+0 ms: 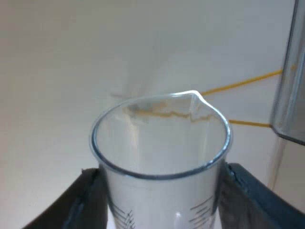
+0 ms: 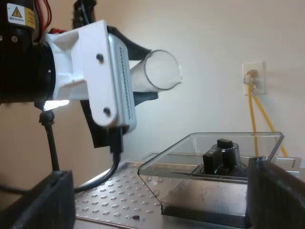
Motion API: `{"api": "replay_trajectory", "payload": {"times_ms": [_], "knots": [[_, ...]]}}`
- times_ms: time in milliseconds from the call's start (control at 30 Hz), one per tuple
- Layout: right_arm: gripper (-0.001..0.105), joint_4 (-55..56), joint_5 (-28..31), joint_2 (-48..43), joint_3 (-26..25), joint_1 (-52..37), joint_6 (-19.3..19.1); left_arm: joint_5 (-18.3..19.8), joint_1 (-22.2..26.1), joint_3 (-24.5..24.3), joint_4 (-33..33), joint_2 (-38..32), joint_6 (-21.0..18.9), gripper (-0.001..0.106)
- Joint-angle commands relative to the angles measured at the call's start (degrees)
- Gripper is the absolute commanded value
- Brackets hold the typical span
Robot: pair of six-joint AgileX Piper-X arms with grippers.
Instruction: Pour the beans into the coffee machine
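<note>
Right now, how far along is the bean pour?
Looks done: the measuring glass shows no beans inside. In hand: the left pincer grips that glass, tilted above the espresso machine near its hopper. Left: beans in the hopper cannot be made out, so the pour is unconfirmed; the glass has yet to be set down. The right pincer is open, holding nothing.

**Left wrist view:** the camera sat close behind the left gripper (image 1: 162,195), looking along its fingers into the mouth of the measuring glass (image 1: 162,152) and toward a pale wall (image 1: 71,47).

**Right wrist view:** the camera sat low over the machine's perforated top (image 2: 119,195), facing the bean hopper (image 2: 214,162) at close range.

**Shared by both views:** the measuring glass (image 2: 159,71), the bean hopper (image 1: 290,81), the yellow cables (image 1: 238,86) and the wall.
</note>
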Motion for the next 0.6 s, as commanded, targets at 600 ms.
{"api": "replay_trajectory", "payload": {"times_ms": [600], "knots": [[0.079, 5.14, -15.32, -0.38, -0.27, 0.12, -3.12, 14.55, 6.79, -0.43, 20.26, -12.2, -47.22, 0.022]]}}
